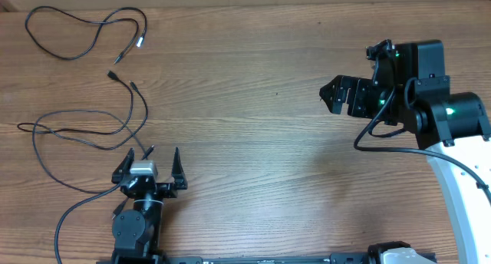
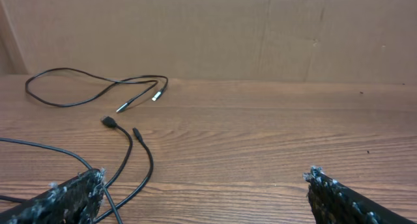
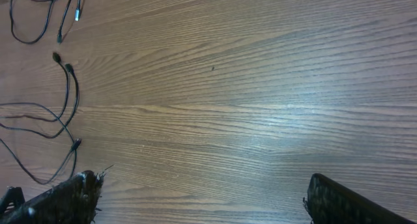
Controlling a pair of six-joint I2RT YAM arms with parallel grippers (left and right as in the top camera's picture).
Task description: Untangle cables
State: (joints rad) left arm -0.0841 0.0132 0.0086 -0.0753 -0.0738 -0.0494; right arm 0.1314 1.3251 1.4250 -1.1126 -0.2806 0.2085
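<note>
Three thin black cables lie at the table's left. One cable (image 1: 69,57) forms a loose loop at the far left corner, its silver-tipped plug (image 1: 140,41) lying on the wood; it shows too in the left wrist view (image 2: 156,96) and the right wrist view (image 3: 78,14). The other two cables sprawl in loops nearer me, two plug ends (image 1: 123,80) pointing away. My left gripper (image 1: 153,152) stands open just right of those loops; a strand (image 2: 148,160) runs past its left finger (image 2: 78,191). My right gripper (image 1: 326,95) hovers open far right, holding nothing.
The table is bare brown wood (image 1: 253,141). A cardboard wall (image 2: 260,35) closes off the far edge. The right arm's white body (image 1: 460,179) fills the right side, and the left arm's base (image 1: 134,233) sits at the front edge.
</note>
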